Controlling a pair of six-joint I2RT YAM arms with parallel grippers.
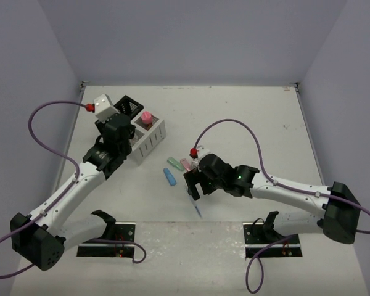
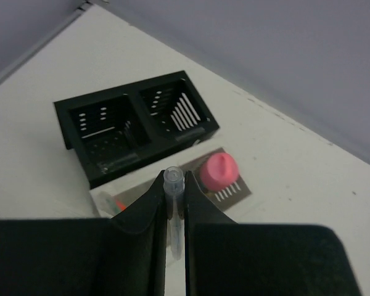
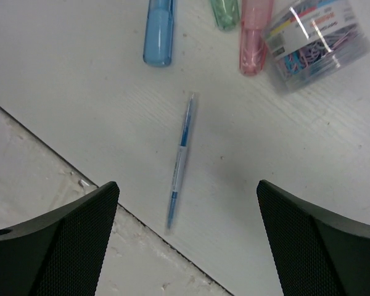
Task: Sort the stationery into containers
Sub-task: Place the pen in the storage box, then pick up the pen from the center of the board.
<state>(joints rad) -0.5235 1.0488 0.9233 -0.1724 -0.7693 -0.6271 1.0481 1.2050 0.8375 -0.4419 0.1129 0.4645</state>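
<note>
White slatted plastic marks the one organiser box (image 1: 153, 140) in which anything is seen to be stowed: a pink-capped bottle (image 2: 220, 171) is stood upright in its far compartment, and a speck of orange (image 2: 119, 203) is glimpsed in the other, though what it belongs to cannot be told. The black organiser box (image 2: 135, 123), set just beyond the white one, is shown with nothing in either compartment. The left gripper (image 2: 174, 200) is closed tightly on a thin clear-grey pen (image 2: 173, 179), whose end pokes just past the fingertips. It is held above the white box, so a drop there is judged to be the step in hand. The right gripper (image 3: 186, 197) is spread wide with nothing between its fingers, and is poised over a slim blue pen (image 3: 180, 154) lying loose on the table (image 1: 253, 111) near the front edge. Just beyond that pen a blue stick (image 3: 159, 31), a green stick (image 3: 225, 12), a pink stick (image 3: 254, 37) and a clear tub of coloured paper clips (image 3: 314, 40) are seen lying close together, none yet sorted. The task is therefore judged to be well short of done — one pen is about to be delivered, and five items on the table are yet to be picked up.
</note>
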